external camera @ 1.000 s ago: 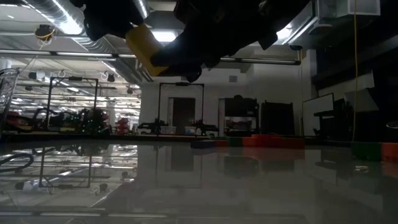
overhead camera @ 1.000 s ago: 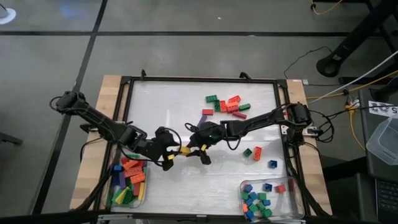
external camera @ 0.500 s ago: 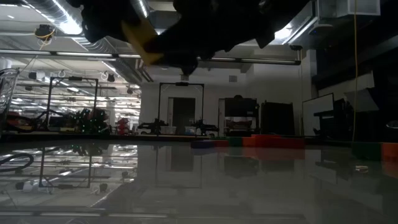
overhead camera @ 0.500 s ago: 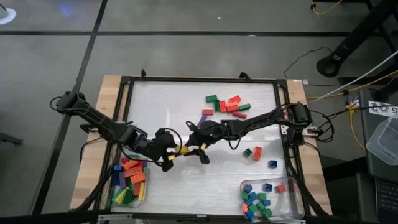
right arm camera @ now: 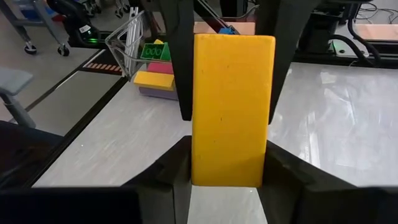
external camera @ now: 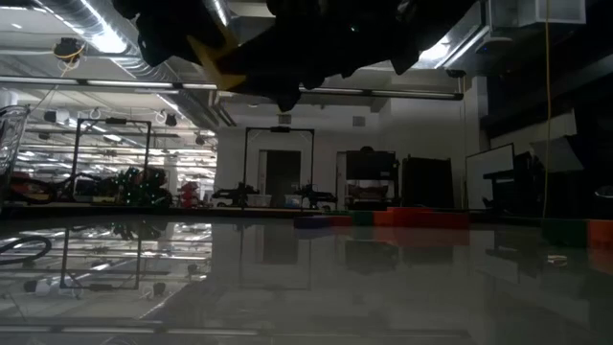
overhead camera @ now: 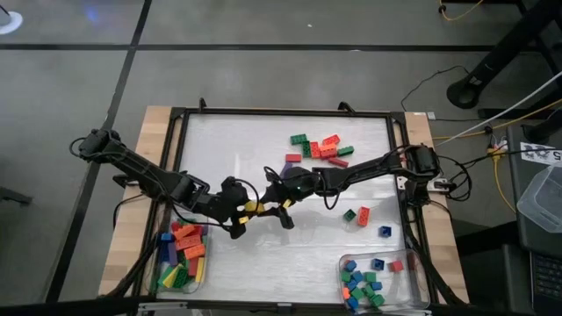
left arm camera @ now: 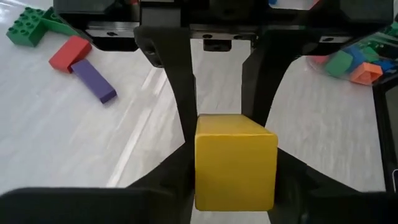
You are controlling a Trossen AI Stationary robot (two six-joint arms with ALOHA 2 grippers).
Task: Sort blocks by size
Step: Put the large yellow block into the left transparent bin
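Table (overhead camera: 228, 140): white work surface in a black frame, both arms meeting just left of centre. Long blocks sit in the clear tray (overhead camera: 161, 263) at the near-left corner, small square ones in the tray (overhead camera: 421, 272) at the near-right. A loose cluster of blocks (overhead camera: 320, 147) is still unsorted toward the far side, with a few strays (overhead camera: 362, 216) nearer the right tray.

Handoff in progress, mid-air. Long yellow block (overhead camera: 254, 207) is held between the two grippers, well above the table per the low view. Right gripper (overhead camera: 279, 209) pinches one end; its wrist view shows the block clamped lengthwise between its fingers (right arm camera: 178, 62). Left gripper (overhead camera: 235, 213) is on the other end; its wrist view shows the block end-on between its fingers (left arm camera: 177, 81).

Change over the last second: left jaws stood wider around the block and have now drawn in onto it. The arms have barely moved, though the block is tilted more in the low view.

Read: both ends appear gripped, so transfer is at the point where the right should let go. Block is a long one, so it likely belongs in the left tray, near the left arm. Risk: if right releases before left's grip is firm, it drops.
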